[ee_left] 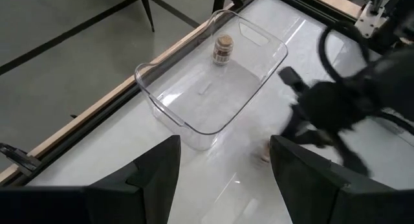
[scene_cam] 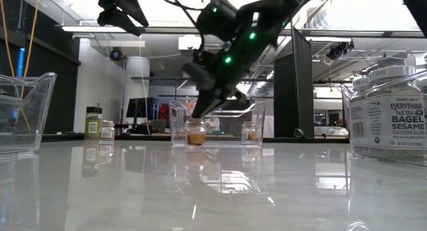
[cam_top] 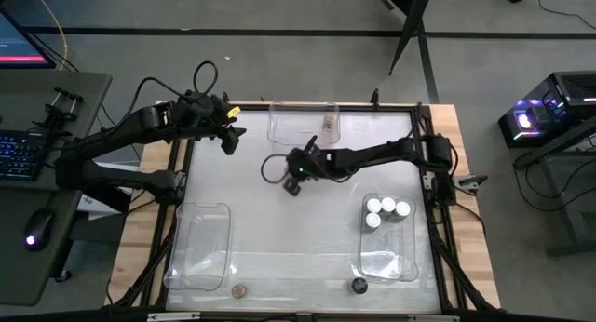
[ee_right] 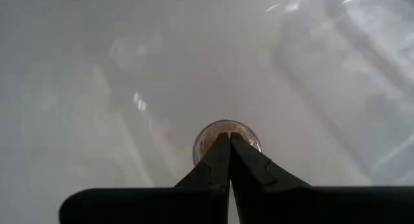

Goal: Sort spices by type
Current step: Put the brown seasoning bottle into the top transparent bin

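Note:
A small spice jar with brown contents stands on the white table near its middle, also seen in the low view. My right gripper is shut, its tips at the jar's top. My left gripper hangs open over the far left of the table and holds nothing. A tan-lidded jar stands in the far clear bin. Several white-lidded jars stand in the right bin. My right gripper comes slanting down from the table's right side with its fingers shut. Its tips cover the near part of the jar's top rim. Whether they touch the jar I cannot tell. The jar stands upright on the table.
An empty clear bin lies at the near left. A tan-lidded jar and a black-lidded jar stand at the near edge. A large jar fills the right of the low view. Bare table lies between the bins.

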Controlling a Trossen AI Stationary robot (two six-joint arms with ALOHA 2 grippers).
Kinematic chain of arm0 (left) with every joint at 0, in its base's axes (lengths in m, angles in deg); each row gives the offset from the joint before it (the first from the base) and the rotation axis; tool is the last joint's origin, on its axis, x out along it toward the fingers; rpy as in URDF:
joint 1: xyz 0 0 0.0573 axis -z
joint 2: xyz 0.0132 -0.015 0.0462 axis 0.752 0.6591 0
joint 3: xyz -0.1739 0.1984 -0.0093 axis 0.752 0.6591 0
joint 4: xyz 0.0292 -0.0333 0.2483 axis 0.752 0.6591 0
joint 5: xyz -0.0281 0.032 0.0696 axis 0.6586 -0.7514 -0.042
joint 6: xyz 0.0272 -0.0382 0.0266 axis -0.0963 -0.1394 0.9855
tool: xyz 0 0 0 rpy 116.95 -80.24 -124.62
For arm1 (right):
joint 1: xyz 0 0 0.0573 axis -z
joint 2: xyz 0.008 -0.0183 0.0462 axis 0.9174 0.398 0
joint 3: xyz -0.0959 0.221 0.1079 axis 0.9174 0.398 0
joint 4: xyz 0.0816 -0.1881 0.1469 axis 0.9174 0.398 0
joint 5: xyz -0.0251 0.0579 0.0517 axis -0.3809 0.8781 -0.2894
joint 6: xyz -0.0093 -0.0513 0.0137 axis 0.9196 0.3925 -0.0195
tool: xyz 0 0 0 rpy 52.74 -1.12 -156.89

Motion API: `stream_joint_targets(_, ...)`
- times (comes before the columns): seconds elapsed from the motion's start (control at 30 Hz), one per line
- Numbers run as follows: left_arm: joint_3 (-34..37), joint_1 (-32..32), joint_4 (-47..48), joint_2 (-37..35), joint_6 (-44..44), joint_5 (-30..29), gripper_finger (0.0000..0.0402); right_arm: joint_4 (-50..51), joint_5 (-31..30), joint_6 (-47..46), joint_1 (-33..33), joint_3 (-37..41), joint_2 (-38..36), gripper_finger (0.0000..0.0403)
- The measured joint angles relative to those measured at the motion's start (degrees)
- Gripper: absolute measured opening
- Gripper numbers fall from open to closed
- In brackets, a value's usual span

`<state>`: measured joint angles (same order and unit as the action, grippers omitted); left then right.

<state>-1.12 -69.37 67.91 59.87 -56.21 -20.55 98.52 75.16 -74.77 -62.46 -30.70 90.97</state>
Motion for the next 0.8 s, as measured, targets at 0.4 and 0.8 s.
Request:
stream_joint_targets(0.4,0.0,0.0,0.0,0.0,0.0,0.0,0.0225,26.4,5.4,6.2,-0.8,0.5,-9.0,0.0000)
stream_joint_targets(0.8,0.0,0.0,-0.2,0.0,0.1,0.0,0.0225,27.8,11.6,-7.8,3.7,-0.1,-19.3,0.0049)
